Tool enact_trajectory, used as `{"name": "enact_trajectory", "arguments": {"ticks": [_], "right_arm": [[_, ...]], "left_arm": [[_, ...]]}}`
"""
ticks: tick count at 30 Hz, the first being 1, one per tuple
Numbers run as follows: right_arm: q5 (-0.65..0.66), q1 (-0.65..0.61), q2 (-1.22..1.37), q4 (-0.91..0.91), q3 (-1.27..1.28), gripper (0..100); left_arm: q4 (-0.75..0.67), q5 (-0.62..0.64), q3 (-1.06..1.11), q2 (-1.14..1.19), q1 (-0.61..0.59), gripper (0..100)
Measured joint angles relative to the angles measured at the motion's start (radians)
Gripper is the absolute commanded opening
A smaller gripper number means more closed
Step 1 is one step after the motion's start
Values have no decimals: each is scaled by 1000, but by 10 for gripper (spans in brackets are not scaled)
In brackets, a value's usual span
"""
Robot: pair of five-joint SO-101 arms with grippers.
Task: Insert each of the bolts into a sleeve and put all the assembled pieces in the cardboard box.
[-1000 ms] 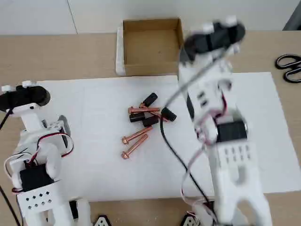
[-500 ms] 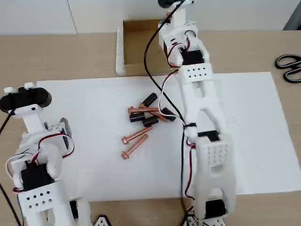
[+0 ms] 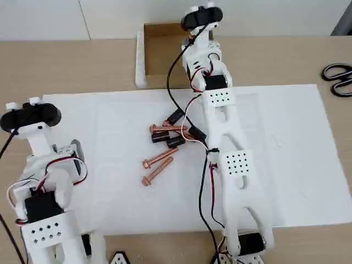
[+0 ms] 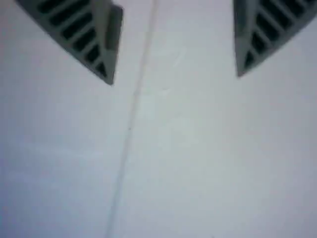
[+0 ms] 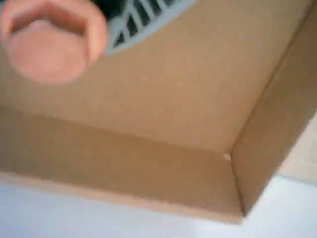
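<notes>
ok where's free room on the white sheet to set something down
Widest bare patch: the white sheet right of the right arm, toward the scissors. Also bare between the left arm and the bolts. Crowded mid-sheet around bolts and sleeves.

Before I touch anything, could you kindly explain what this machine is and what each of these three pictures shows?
These are two small robot arms side by side at a table, each ending in a gripper. The wide picture comes from a fixed camera looking down on everything. On the white paper lie loose copper bolts and short black sleeves. Scissors sit near the table's edge. The other two pictures come from cameras on the arms' wrists. The left gripper is open above the paper, holding nothing. The right arm stretches out to the cardboard box, where the right gripper holds one bolt over the box's floor.
</notes>
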Motion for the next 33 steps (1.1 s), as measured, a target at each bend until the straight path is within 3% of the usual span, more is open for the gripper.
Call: {"name": "enact_trajectory", "arguments": {"ticks": [12, 18, 33], "right_arm": [[0, 51, 3, 51, 0, 9], [0, 60, 3, 64, 0, 120], [0, 54, 3, 94, -21, 122]], "left_arm": [[0, -29, 0, 0, 0, 153], [0, -29, 0, 0, 0, 153], [0, -29, 0, 0, 0, 154]]}}
